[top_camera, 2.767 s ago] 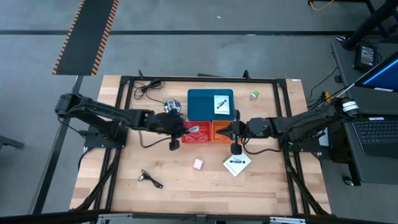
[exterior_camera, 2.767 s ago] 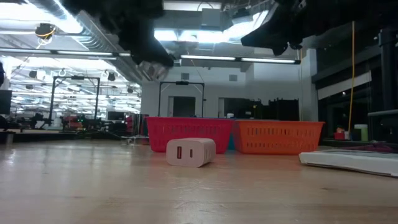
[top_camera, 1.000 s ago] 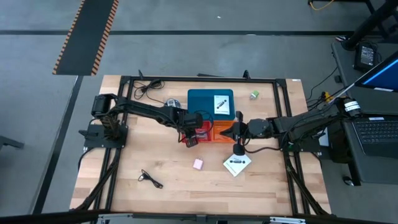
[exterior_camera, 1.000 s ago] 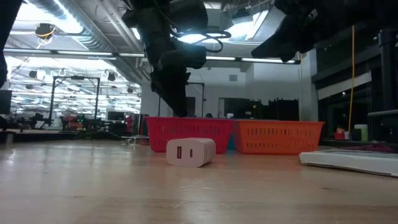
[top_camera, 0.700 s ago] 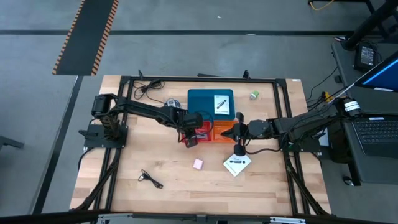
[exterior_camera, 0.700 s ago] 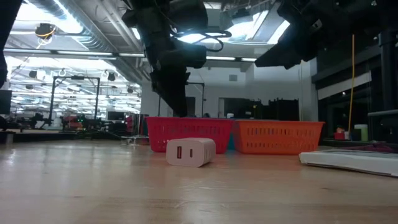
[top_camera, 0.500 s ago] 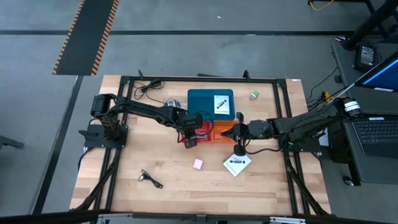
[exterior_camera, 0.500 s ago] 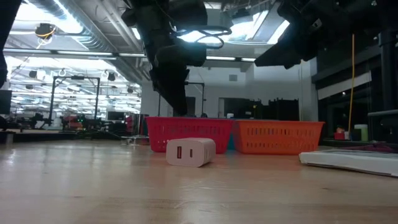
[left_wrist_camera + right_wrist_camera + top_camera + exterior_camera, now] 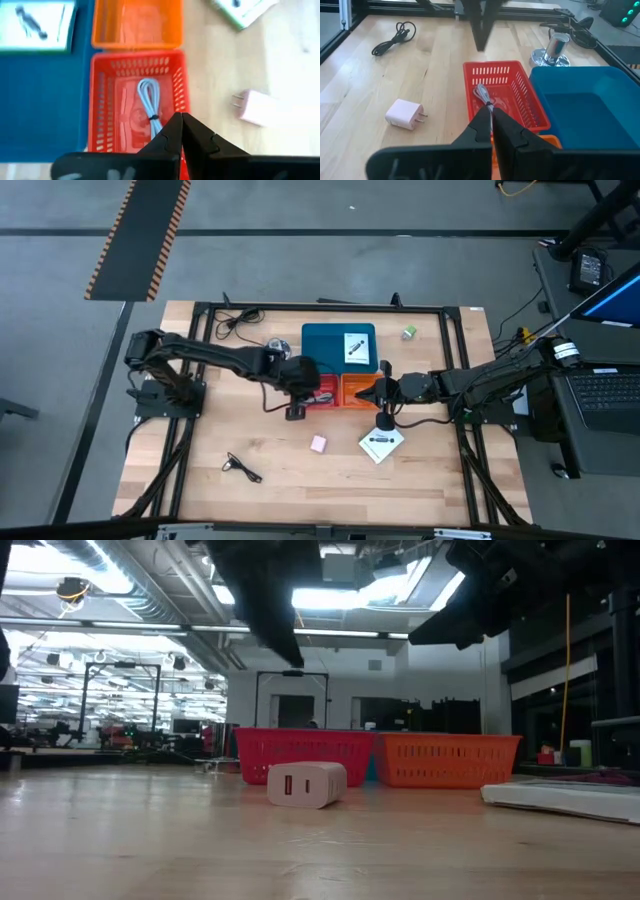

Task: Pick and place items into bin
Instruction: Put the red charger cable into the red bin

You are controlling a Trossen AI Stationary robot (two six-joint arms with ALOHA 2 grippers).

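My left gripper (image 9: pixel 297 408) (image 9: pixel 180 117) hangs shut, high over the near side of the red basket (image 9: pixel 325 393) (image 9: pixel 102 107), which holds a pale coiled cable (image 9: pixel 149 99) (image 9: pixel 482 94). My right gripper (image 9: pixel 372 392) (image 9: pixel 490 114) is shut above the orange basket (image 9: pixel 356 389) (image 9: pixel 135 25). One white pen card (image 9: pixel 353 346) lies in the blue bin (image 9: pixel 325 345). The other card (image 9: pixel 382 444) lies flat on the table. A pale cube-like plug (image 9: pixel 318 443) (image 9: pixel 306 784), a green cube (image 9: pixel 409 332) and two black cables (image 9: pixel 243 467) (image 9: pixel 234 321) rest on the wood.
A silver disc with a post (image 9: pixel 277 348) (image 9: pixel 554 50) stands to the left of the blue bin. A black frame (image 9: pixel 200 310) runs around the table top. Bare wood lies along the near edge, between the black cable and the card.
My left gripper has risen from just above the red basket to high over it and drawn a little toward the table's left edge, its arm folding back. The pale cable stays in the red basket. My right arm has kept still.
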